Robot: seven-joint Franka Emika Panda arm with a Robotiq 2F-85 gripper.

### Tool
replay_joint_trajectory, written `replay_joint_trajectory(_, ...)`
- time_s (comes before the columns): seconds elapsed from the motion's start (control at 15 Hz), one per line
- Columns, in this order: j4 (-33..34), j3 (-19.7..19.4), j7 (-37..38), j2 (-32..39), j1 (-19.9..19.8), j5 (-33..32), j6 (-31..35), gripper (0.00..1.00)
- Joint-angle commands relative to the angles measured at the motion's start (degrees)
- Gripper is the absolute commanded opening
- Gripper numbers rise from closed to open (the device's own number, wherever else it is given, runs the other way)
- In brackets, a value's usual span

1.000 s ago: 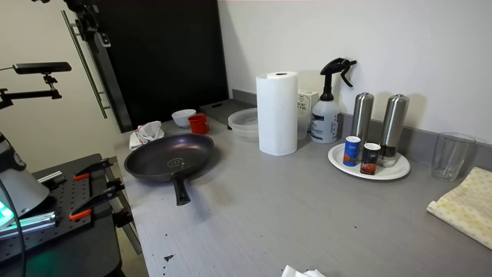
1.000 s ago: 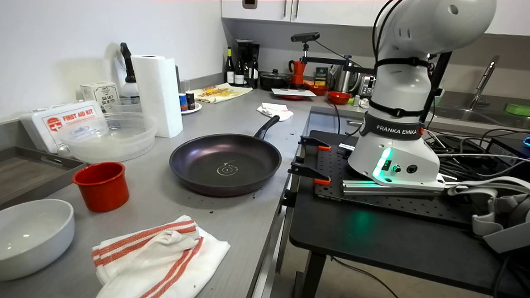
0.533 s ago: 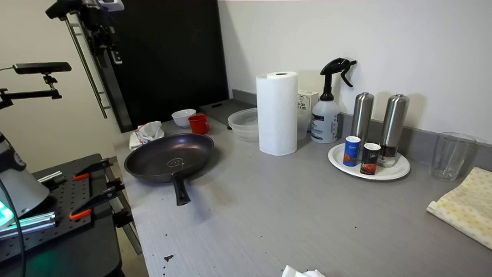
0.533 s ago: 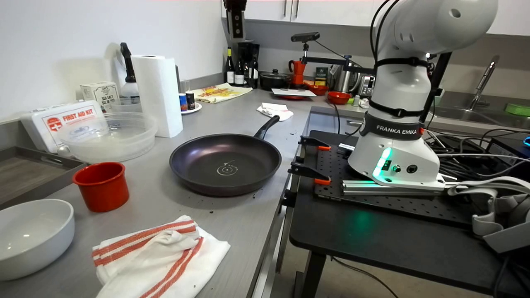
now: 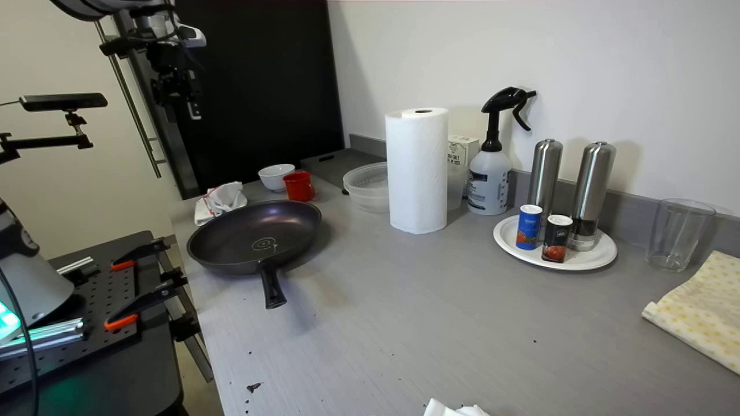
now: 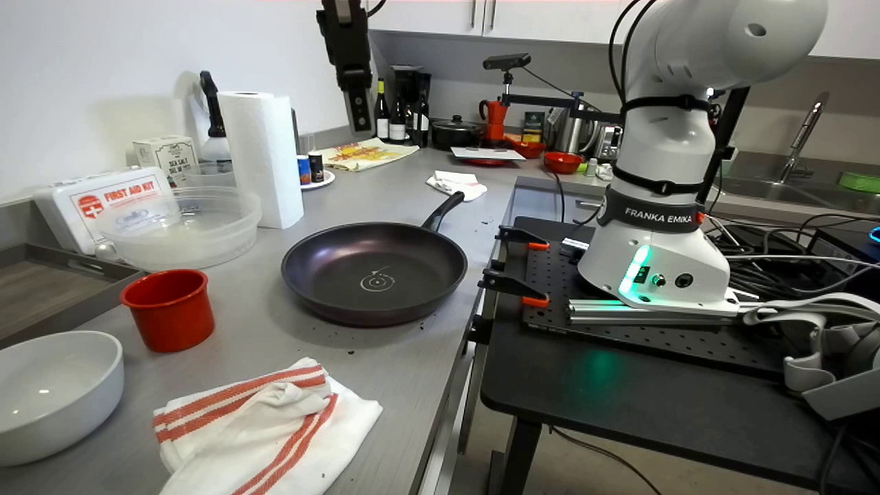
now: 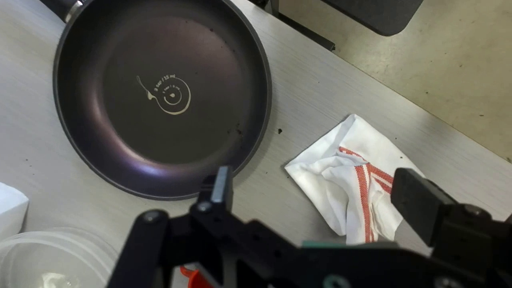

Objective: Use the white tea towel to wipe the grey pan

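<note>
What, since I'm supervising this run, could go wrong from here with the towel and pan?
The white tea towel lies bunched, so the open gripper may pinch just one fold and lose it. The pan sits near the edge of the counter; wiping could push it over. The nearby red mug might get bumped.

In an exterior view, the camera looks slantwise down on the round, dark-grey frying pan from the side of its black handle, towards the flat, black panel behind the pan. In an exterior view, it looks from roughly the opposite side, with the white, red-striped cloth towel foremost, before the pan. Both exterior views share pan, towel and tall white paper roll. The wrist view faces steeply down, showing the pan largest.
</note>
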Motion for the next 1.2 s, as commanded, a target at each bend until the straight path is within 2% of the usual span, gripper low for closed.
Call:
replay_joint_trajectory(0.0, 3.4, 0.2, -0.8, 6.8, 1.1, -1.7, 1.5, 1.0)
replay_joint_trajectory(0.67, 8.5, 0.9, -4.3, 20.4, 4.1, -3.2, 4.1, 1.0)
replay_joint_trajectory(1.13, 12.0, 0.9, -9.4, 28.6, 5.3, -2.9, 7.8, 1.0)
